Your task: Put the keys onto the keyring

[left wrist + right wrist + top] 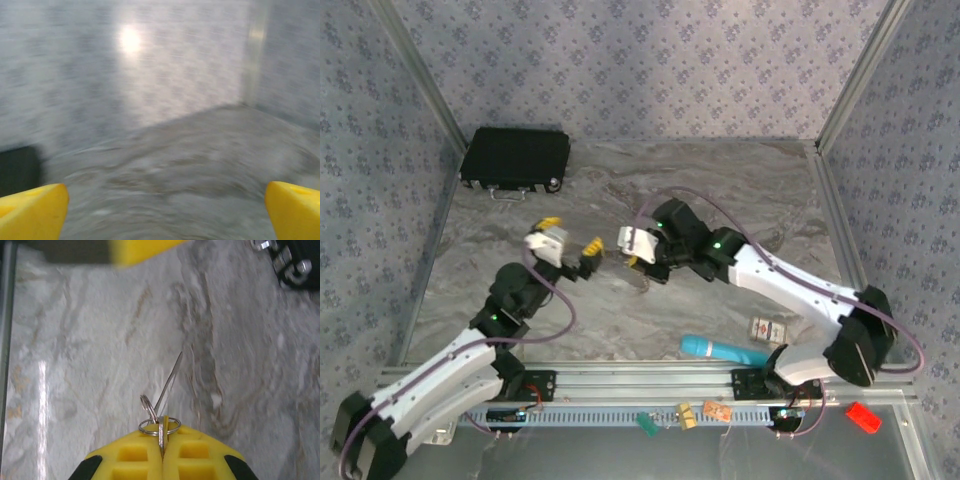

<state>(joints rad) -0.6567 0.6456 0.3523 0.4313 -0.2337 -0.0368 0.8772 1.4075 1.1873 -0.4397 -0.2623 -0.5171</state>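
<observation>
Starting at the far left corner of the table (620, 310), I've got the black case (515, 157), and I'll place everything off that.

Just right of the case and a little nearer to me, my left gripper (571, 235) hangs over the marble with its yellow fingers (550, 222) spread wide. On the left wrist camera the picture is blurred, but I can see the left gripper (162, 212) with one fingertip at each bottom corner, only bare table (175, 170) between them, and the case (17, 170) a dark block off to the left.

Further right of the case, close beside the left fingers, sits my right gripper (635, 262). On its wrist camera the right gripper (163, 445) has both pads pressed flat together, clamped on metal. The keyring (159, 426) shows as small silvery loops right at the tips, one lying across the seam between the pads and one standing just above it. A thin blade of a key (170, 382) pokes out from the same pinch, slanting away from the fingers over the table. Its head I can't make out. The case (295, 265) peeks in at the top right corner there.

Well right of the case and nearer to me, a turquoise cylinder (720, 350) lies by the front rail.
</observation>
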